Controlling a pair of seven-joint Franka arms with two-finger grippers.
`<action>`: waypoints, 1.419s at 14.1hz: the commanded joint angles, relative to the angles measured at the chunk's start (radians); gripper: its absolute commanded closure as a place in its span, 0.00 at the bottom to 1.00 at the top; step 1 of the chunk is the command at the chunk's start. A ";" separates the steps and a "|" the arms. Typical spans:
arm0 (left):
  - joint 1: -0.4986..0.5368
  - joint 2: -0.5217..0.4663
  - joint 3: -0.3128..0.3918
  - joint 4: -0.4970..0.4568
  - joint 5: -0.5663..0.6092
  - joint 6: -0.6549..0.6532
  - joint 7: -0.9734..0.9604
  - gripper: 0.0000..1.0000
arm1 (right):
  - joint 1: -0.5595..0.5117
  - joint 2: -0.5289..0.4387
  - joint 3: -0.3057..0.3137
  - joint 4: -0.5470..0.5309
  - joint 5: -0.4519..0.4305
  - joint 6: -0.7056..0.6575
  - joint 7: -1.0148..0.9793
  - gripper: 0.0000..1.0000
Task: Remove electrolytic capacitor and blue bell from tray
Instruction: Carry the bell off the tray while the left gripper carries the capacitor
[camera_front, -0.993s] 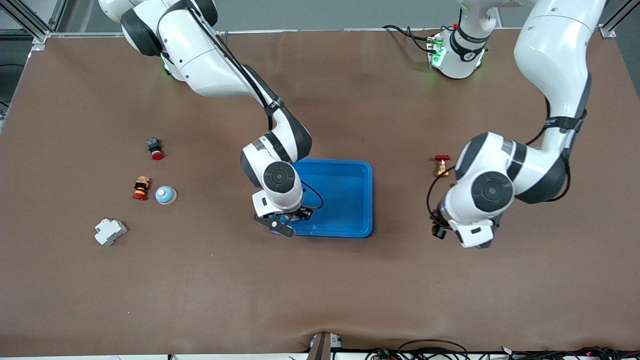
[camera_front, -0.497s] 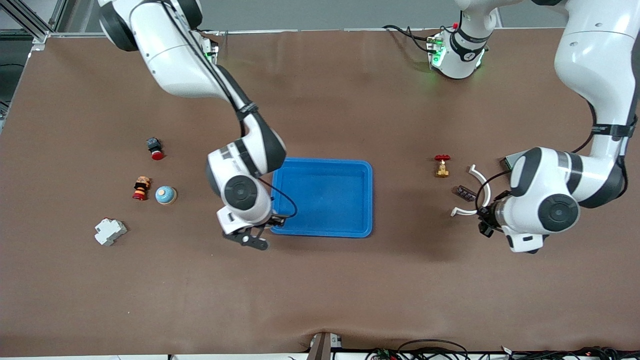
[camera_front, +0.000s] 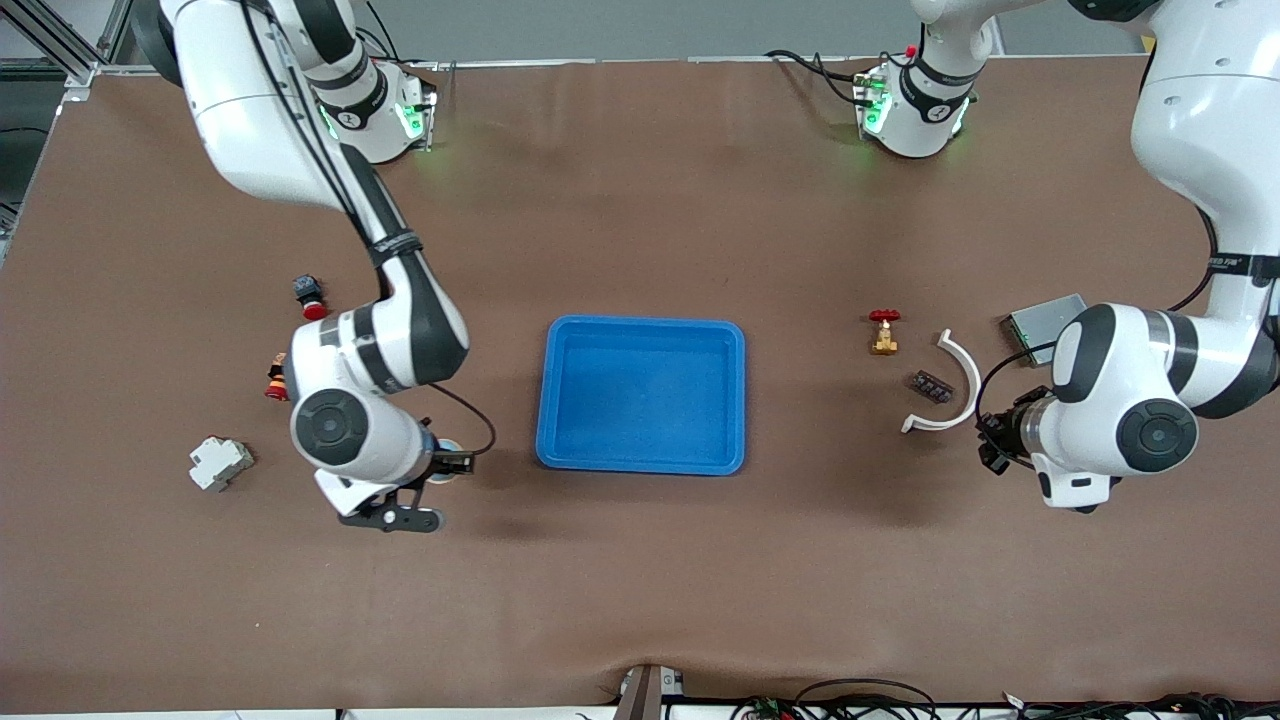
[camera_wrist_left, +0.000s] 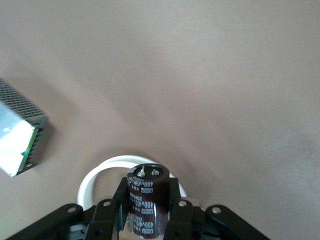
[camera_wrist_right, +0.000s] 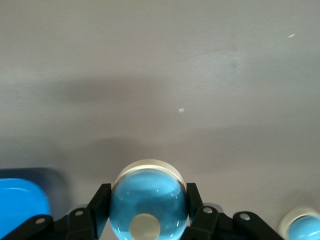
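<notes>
Two blue bells, two capacitors, one tray

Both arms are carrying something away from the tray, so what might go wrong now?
The right gripper holds a round blue bell; set down, it may roll into the second bell nearby. The left gripper holds the capacitor over a white curved piece; released there, it could tip.

Right end effector grips the bell over bare desk, tray beside it toward the left arm's end. Left end effector grips the capacitor above the curved bracket; boxed module sits nearby.
</notes>
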 joint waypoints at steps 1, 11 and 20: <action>0.001 0.036 -0.004 0.039 0.070 0.023 0.067 1.00 | -0.067 -0.094 0.016 -0.153 -0.012 0.076 -0.138 1.00; 0.044 0.043 -0.004 0.041 0.136 0.026 0.359 1.00 | -0.281 -0.144 0.019 -0.366 -0.009 0.322 -0.545 1.00; 0.038 0.039 -0.005 0.005 0.140 0.019 0.417 1.00 | -0.325 -0.112 0.024 -0.426 0.005 0.457 -0.623 1.00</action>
